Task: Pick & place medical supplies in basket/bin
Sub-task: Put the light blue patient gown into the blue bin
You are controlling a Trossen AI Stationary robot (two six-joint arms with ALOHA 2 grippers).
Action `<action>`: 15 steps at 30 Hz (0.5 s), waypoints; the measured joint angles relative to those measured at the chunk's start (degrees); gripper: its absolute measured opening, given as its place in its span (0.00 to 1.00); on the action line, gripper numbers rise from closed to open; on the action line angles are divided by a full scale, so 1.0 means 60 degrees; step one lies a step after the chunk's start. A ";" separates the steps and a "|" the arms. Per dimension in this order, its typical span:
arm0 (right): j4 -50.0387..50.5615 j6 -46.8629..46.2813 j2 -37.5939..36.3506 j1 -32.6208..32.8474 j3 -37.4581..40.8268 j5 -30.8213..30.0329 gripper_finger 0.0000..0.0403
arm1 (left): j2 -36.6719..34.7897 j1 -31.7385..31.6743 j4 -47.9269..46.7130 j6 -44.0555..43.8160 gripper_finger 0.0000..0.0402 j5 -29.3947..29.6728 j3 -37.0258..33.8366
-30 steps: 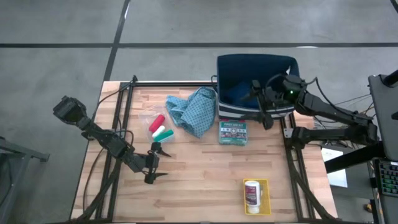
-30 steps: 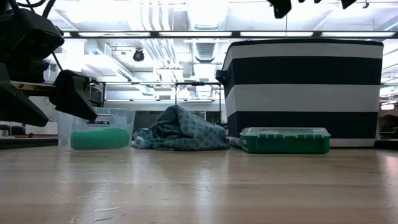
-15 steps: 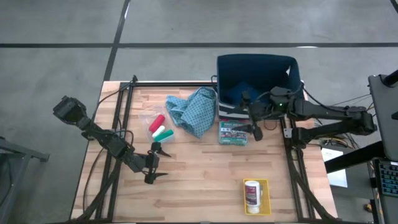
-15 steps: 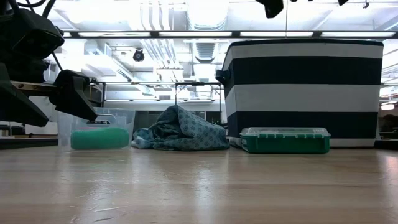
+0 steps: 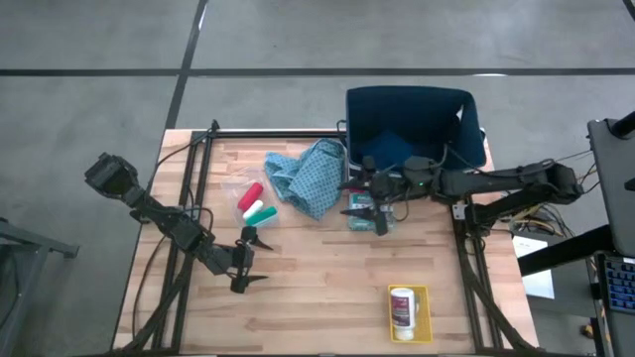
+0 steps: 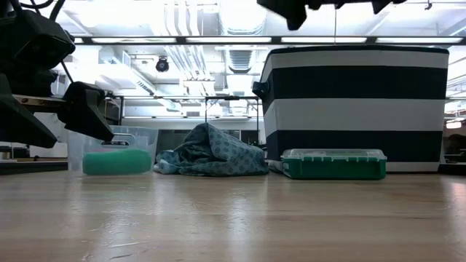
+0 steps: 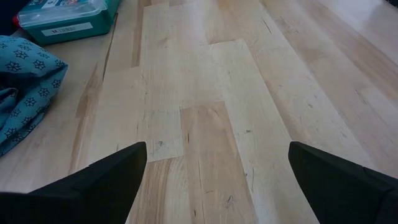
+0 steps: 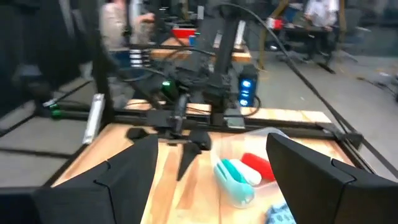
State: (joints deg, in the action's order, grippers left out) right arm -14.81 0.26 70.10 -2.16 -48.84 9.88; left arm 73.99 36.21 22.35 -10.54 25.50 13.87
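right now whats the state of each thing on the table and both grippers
right gripper: open, empty, above the green case
left gripper: open, empty, low over bare wood
striped basket: upright, dark cloth inside
green case: lid closed, flat beside basket
light-blue patterned cloth: crumpled on table
red, green and white cylinders: lying side by side
white pill bottle: lying on yellow tray

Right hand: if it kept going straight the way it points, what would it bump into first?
Probably the red, green and white cylinders, straight ahead of the open right hand. Beyond them waits the left hand. Depth is hard to judge.

Overhead and table-level views, plus two wrist cameras, sharing the green box (image 5: pixel 371 212).
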 joint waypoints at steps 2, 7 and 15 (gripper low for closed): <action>-0.0258 -0.0193 0.0373 0.0136 0.0000 -0.0625 0.73 | -0.0001 -0.0002 0.0001 0.0001 0.99 -0.0001 0.0000; -0.0317 -0.0845 0.1097 0.0203 -0.0022 -0.0896 0.74 | -0.0001 -0.0003 0.0001 0.0001 0.99 0.0000 0.0000; -0.0756 -0.1980 0.2015 0.0518 -0.0023 -0.0825 0.77 | 0.0001 -0.0003 0.0001 -0.0001 0.99 0.0000 0.0000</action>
State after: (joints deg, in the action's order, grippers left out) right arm -19.34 -11.62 82.20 0.95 -48.98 4.93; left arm 74.00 36.19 22.35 -10.55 25.50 13.87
